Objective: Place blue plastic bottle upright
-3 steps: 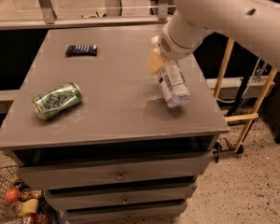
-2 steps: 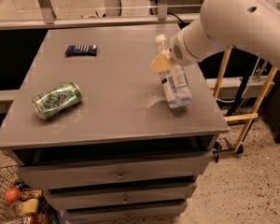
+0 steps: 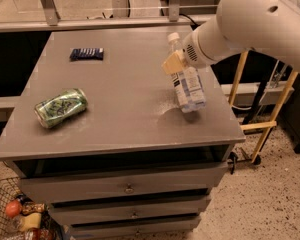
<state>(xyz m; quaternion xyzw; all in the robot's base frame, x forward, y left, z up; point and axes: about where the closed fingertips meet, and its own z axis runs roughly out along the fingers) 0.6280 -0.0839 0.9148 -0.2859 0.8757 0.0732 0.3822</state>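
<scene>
Gripping the blue plastic bottle (image 3: 189,88) (tilted), the pincer (image 3: 176,64) hovers above the table (image 3: 121,126).

The white arm (image 3: 255,19) is reaching in from the right, and the gripper (image 3: 176,66) is hanging over the right side of the grey table (image 3: 125,134), clamping the blue plastic bottle (image 3: 190,89) just below its neck. The bottle is leaning, with its white cap (image 3: 173,36) pointing up and away and its base sitting low over the tabletop near the right edge; whether it is touching is hard to call. Well apart on the left, a green can (image 3: 61,107) is lying on its side. A dark blue packet (image 3: 86,53) is lying flat near the far edge.
</scene>
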